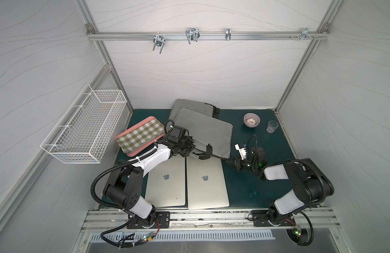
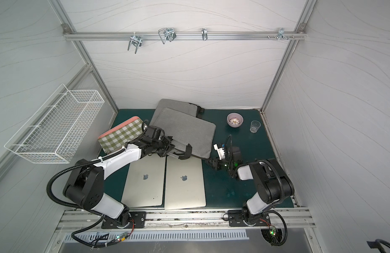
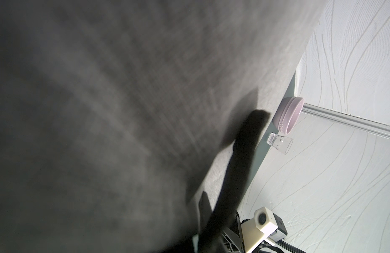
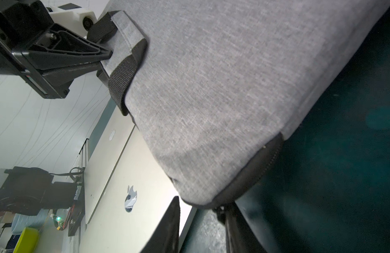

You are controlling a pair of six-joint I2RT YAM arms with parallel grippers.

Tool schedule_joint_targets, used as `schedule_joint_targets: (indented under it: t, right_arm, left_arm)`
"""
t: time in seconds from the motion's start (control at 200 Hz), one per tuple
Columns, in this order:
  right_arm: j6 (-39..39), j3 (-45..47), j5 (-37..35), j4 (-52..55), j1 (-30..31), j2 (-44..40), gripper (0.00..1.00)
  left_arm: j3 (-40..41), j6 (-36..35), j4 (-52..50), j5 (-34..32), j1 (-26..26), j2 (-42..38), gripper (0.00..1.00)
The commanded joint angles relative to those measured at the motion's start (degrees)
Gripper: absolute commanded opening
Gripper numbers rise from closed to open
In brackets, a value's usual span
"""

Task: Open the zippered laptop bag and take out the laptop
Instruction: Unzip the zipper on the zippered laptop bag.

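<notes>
Two grey laptop bags lie stacked at the back centre; the upper bag (image 1: 208, 133) (image 2: 187, 129) rests on the lower bag (image 1: 189, 106). My left gripper (image 1: 190, 149) (image 2: 170, 145) is shut on the upper bag's handle (image 4: 126, 32), holding that edge up. In the left wrist view grey fabric fills the picture beside one of its fingers (image 3: 240, 157). My right gripper (image 1: 229, 163) (image 4: 202, 210) is open at the bag's near right corner, with the zipper pull (image 4: 220, 211) against one finger. Two silver laptops (image 1: 166, 181) (image 1: 207, 184) lie flat in front.
A pink tray with a checked cloth (image 1: 141, 135) sits left of the bags. A lilac bowl (image 1: 251, 120) and a clear glass (image 1: 272, 126) stand at the back right. A white wire basket (image 1: 84, 129) hangs on the left wall.
</notes>
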State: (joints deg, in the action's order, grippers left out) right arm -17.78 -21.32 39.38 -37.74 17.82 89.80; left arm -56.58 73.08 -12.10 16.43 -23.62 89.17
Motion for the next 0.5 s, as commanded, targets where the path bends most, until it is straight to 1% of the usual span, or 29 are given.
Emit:
schedule_joint_targets:
  t: [0.0, 0.135, 0.32, 0.495]
  right_arm:
    - [0.1, 0.5, 1.8, -2.1, -0.3, -0.2, 0.30]
    - [-0.2, 0.8, 1.1, -2.2, -0.1, 0.5, 0.26]
    - [2.2, -0.3, -4.2, 1.0, 2.3, 0.7, 0.27]
    - [2.5, -0.5, -8.0, 0.4, 3.4, 1.5, 0.28]
  left_arm:
    - [-3.5, 0.0, 2.4, 0.0, 0.6, 0.6, 0.00]
    - [-3.5, -0.4, 2.2, 0.0, 0.7, 0.6, 0.00]
    - [-3.6, -0.4, 2.3, 0.3, 0.7, 0.6, 0.00]
    - [-3.5, -0.4, 2.4, 0.5, 0.7, 0.7, 0.00]
